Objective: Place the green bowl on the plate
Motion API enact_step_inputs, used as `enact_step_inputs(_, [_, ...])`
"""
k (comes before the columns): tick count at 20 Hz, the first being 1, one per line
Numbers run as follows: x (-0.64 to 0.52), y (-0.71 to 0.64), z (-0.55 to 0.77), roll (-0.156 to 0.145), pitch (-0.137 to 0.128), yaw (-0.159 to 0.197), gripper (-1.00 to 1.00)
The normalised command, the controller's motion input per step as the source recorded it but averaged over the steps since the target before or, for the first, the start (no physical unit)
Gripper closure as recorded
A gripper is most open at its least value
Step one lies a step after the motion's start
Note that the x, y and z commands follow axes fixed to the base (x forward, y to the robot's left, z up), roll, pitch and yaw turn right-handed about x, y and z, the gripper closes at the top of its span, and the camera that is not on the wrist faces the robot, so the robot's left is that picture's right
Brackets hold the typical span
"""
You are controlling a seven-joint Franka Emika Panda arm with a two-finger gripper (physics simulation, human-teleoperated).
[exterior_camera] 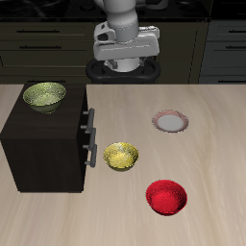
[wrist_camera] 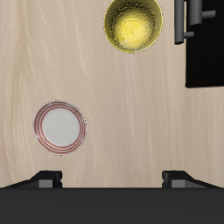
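The green bowl (exterior_camera: 44, 95) is olive with a mottled inside and sits on top of the dark cabinet (exterior_camera: 43, 144). It does not show in the wrist view. The plate (exterior_camera: 170, 121) lies flat on the table, pale in the centre with a pinkish-brown rim, and also shows in the wrist view (wrist_camera: 60, 126). My gripper (exterior_camera: 128, 65) hangs high near the table's back, well above and apart from both. Its fingers (wrist_camera: 44, 180) stand wide apart and hold nothing.
A yellow bowl (exterior_camera: 121, 155) sits on the table beside the cabinet's drawer handles (exterior_camera: 91, 137) and shows in the wrist view (wrist_camera: 133, 24). A red bowl (exterior_camera: 167, 197) sits near the table's front edge.
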Motion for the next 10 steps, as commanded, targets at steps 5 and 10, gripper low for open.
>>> enact_step_inputs(5, [0.06, -0.08, 0.02, 0.023, 0.021, -0.003, -1.0])
enact_step_inputs(10, [0.12, -0.16, 0.16, 0.04, 0.007, 0.013, -1.0])
